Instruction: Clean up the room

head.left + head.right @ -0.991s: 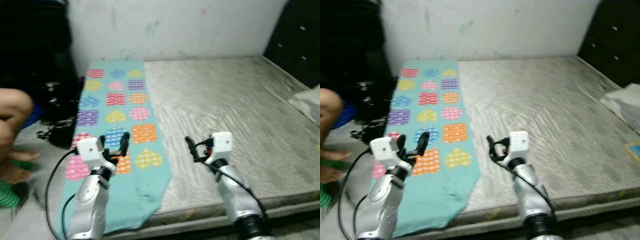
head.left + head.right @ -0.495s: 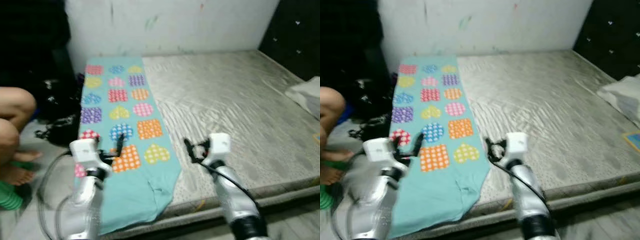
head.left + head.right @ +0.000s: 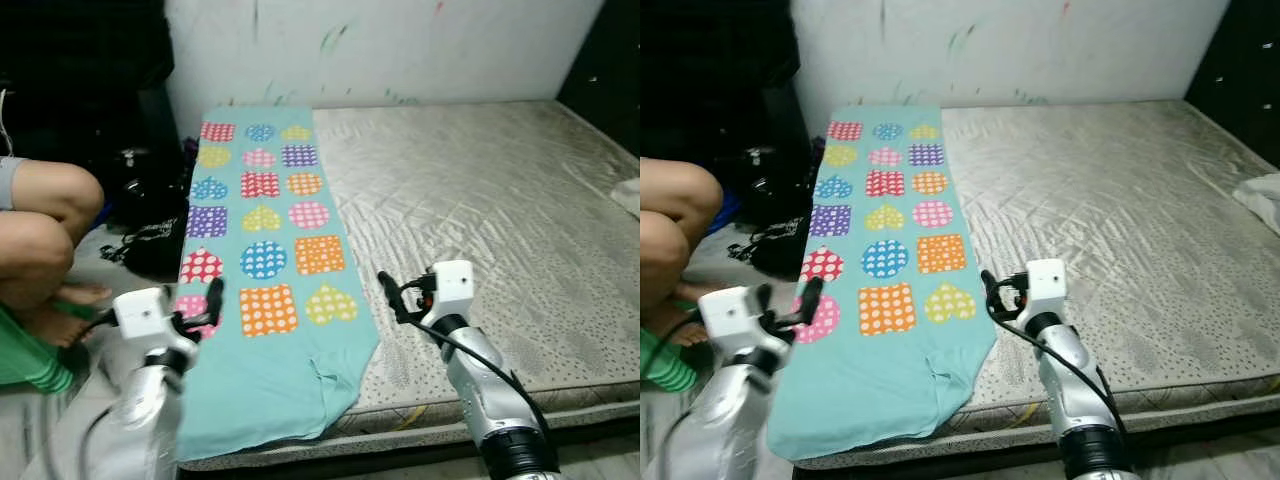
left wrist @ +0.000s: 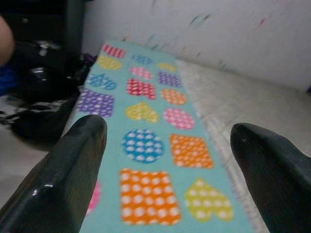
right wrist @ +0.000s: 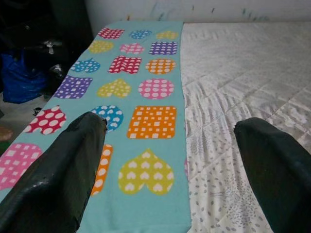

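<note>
Teal cloth with bright shapes, a long blanket (image 3: 270, 290), lies flat along the left edge of the bed (image 3: 520, 210). It runs from the far edge by the wall (image 3: 400, 45) down to the near edge, and its near end hangs a little over that edge. Rows of hearts, squares and circles in pink, orange, yellow, blue and purple, all with white dots, cover most of it. The part at the near end is plain teal.

The mattress beside the blanket is grey and bare, with a stitched wavy pattern. A bit of white fabric (image 3: 1262, 195) pokes in at the right edge of the bed.

The left gripper (image 3: 200, 308) is held up over the near left corner of the blanket, by the pink shapes. Its two black fingers (image 4: 68, 179) are spread wide, and nothing is between them. The right gripper (image 3: 392, 297) is held up over the blanket's right edge near the yellow heart, where the teal cloth meets the grey mattress. Its fingers (image 5: 58, 174) are spread wide too, with nothing in them. Neither one touches the blanket.

On the floor off the left edge of the bed sit dark bags and cords (image 3: 150, 215). A person's bent knees (image 3: 45, 225) and a bare foot (image 3: 75, 297) are there as well, with something green (image 3: 30, 355) under them.
</note>
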Controlling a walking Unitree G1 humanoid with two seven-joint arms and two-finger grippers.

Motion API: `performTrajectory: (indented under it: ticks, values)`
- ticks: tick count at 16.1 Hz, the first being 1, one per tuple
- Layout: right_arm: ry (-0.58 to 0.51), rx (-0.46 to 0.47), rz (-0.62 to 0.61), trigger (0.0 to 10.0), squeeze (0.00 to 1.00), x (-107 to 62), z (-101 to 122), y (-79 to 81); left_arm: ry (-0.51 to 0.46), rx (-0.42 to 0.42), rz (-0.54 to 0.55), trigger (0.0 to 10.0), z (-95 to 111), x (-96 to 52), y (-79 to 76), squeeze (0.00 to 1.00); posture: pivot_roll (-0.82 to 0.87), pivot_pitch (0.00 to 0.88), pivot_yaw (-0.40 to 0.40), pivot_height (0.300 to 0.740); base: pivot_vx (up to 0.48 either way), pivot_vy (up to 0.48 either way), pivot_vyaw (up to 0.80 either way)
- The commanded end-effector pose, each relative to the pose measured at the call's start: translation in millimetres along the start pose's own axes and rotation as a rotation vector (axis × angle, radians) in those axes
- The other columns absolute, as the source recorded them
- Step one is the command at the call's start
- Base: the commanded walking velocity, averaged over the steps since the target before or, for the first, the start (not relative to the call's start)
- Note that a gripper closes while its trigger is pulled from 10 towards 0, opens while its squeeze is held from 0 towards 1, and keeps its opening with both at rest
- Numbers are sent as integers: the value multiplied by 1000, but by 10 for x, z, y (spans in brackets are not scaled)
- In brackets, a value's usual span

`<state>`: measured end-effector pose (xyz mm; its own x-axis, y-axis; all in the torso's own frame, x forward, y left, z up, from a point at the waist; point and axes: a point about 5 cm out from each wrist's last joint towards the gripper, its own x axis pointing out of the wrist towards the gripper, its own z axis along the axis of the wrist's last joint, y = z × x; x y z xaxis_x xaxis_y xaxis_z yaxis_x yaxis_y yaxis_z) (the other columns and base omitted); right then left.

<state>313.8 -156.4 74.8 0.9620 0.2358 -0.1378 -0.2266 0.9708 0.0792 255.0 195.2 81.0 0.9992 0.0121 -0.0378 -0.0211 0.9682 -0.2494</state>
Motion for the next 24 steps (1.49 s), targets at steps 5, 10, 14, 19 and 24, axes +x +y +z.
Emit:
performTrajectory:
  ticks: [5, 10, 14, 19, 24]
  values:
    - [17, 7, 12, 10000, 0, -76, -28, -77, 24, 51, 40, 10000, 57, -85, 207, 0, 44, 38, -18, 740, 0, 0, 0]
    - [42, -31, 30, 10000, 0, -167, -63, -180, 27, 42, 58, 10000, 114, -136, 289, 0, 37, 65, -20, 685, 0, 0, 0]
    - [61, -53, 42, 10000, 0, -183, -62, -226, 20, 52, 87, 10000, 165, -157, 339, 0, 36, 95, -32, 650, 0, 0, 0]
    - [85, -92, 78, 10000, 0, -231, -100, -229, 30, 76, 125, 10000, 165, -239, 427, 0, 33, 123, -43, 606, 0, 0, 0]
    - [86, -131, 88, 10000, 0, -226, -71, -262, 23, 77, 141, 10000, 166, -239, 430, 0, 29, 127, -52, 606, 0, 0, 0]
